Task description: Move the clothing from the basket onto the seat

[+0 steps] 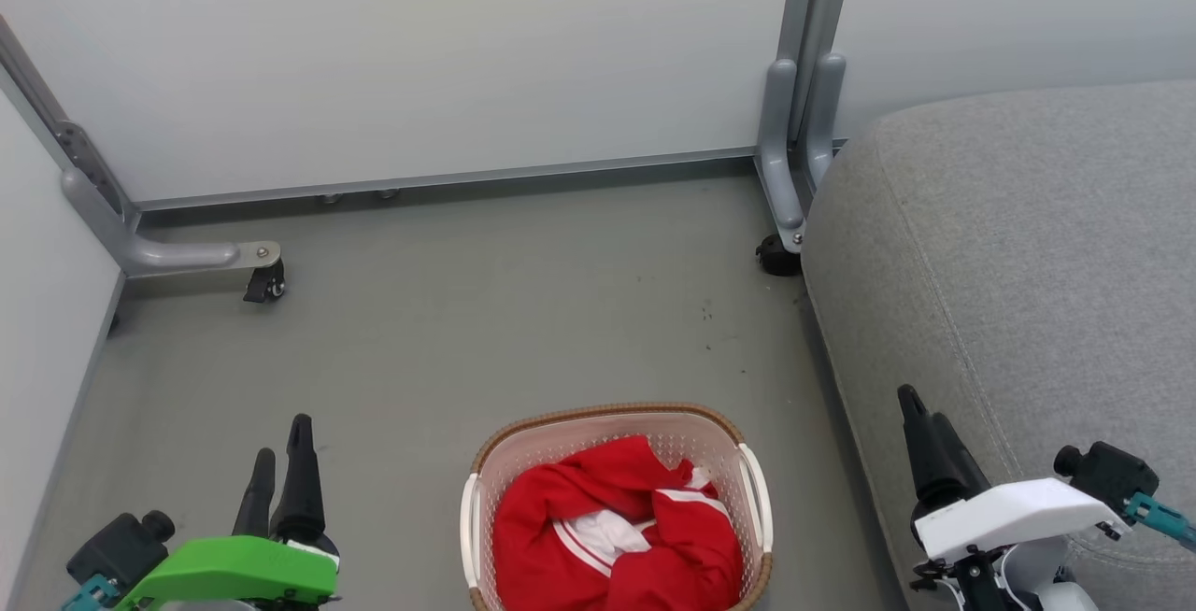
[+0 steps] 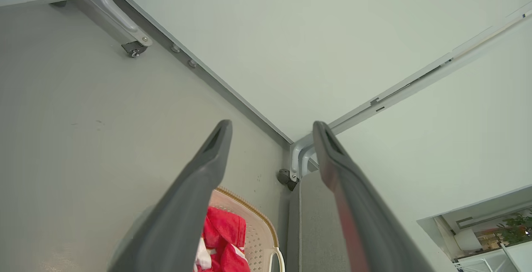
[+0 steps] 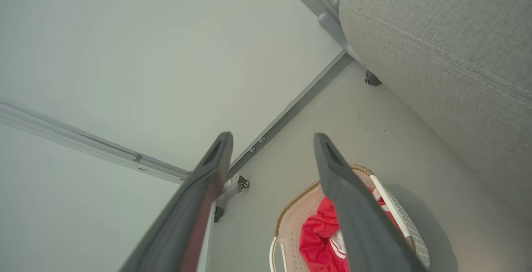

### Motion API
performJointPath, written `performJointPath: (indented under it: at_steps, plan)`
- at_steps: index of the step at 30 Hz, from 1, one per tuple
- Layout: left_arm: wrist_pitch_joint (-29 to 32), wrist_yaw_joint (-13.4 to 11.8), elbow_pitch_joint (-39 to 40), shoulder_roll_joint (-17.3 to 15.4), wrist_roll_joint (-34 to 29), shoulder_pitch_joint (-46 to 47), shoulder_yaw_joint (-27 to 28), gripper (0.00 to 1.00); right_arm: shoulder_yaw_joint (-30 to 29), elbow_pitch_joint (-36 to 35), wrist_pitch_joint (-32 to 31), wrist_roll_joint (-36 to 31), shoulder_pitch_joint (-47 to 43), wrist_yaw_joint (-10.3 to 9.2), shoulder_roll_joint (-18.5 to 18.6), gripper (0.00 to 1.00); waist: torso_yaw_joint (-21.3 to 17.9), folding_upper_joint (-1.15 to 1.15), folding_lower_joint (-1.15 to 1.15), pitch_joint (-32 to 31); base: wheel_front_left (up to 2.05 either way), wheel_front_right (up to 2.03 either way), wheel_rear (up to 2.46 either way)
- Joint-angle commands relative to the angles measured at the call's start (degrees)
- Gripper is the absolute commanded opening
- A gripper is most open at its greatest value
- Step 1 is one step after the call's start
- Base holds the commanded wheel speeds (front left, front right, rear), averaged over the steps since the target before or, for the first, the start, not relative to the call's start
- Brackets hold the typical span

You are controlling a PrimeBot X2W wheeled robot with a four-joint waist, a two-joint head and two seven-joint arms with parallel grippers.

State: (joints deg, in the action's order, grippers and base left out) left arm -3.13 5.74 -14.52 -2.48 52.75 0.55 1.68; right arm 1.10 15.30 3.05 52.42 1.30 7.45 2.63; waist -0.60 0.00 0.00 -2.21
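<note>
Clothing in basket: likely soft, light, floppy; pinch raised fold. Left gripper, right gripper flank basket, spread, empty.

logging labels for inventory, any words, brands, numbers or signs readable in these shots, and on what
None can be read.
The clothing shows only white panels and stripes, no lettering.
The basket, the seat and the wall panels show no text.
</note>
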Motion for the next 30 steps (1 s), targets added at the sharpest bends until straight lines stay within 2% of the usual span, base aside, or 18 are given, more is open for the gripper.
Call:
performJointPath:
  at_steps: [1,11,30]
  plan:
    - [-0.6,-0.4,1.4,-0.3,-2.8,0.0,-0.4,1.00,0.4,-1.6,0.7,-3.3,0.0,0.03,0.6,1.00,0.0,0.00,0.00,-0.2,0.00,0.00,0.00]
    - [-2.4,-1.0,3.7,-0.3,-11.0,-0.6,-2.4,1.00,1.8,-4.9,2.5,-14.3,-0.8,0.03,0.8,1.00,0.0,0.00,0.00,-0.8,0.00,0.00,0.00]
    - [-5.6,-1.5,5.4,-0.4,-24.5,-1.2,-4.5,1.00,2.9,-7.8,5.7,-27.7,-1.7,0.03,1.1,1.00,0.1,0.00,0.00,-1.0,0.00,0.00,0.00]
